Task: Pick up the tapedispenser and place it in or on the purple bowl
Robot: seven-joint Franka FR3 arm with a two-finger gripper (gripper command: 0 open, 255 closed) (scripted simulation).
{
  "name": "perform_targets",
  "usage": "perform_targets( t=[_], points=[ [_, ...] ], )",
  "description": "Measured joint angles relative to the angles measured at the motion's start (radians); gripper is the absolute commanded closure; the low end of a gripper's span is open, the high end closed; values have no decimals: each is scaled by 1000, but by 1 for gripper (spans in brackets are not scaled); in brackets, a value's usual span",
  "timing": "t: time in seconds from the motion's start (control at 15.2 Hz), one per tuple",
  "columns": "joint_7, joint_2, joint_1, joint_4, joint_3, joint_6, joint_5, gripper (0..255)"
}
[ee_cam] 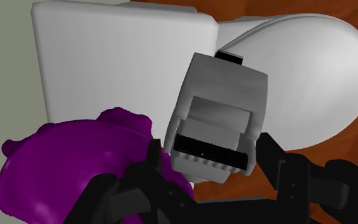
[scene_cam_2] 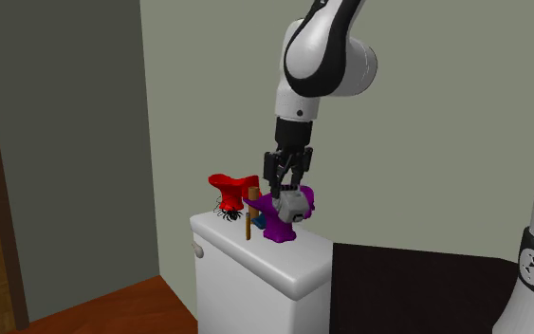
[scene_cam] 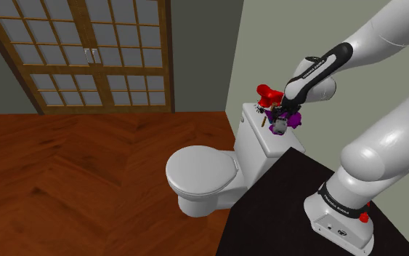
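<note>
Claw [ee_cam: 210, 151] grips the grey tape dispenser [ee_cam: 219, 105] between its fingers, right at the rim of the purple bowl [ee_cam: 69, 159]. The bowl stands on the white toilet tank [ee_cam: 101, 57], near a red object [scene_cam_2: 230, 186]. Beyond is the toilet lid [ee_cam: 304, 70].

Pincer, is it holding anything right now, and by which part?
Yes: the pincer clasps the grey tape dispenser by its opposite sides, near one end.
</note>
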Motion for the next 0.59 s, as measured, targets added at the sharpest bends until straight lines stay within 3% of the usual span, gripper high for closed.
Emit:
perform_targets(
  t=[0.59],
  points=[
    [20, -133, -11, 27, 12, -158, -30, 255]
  ],
)
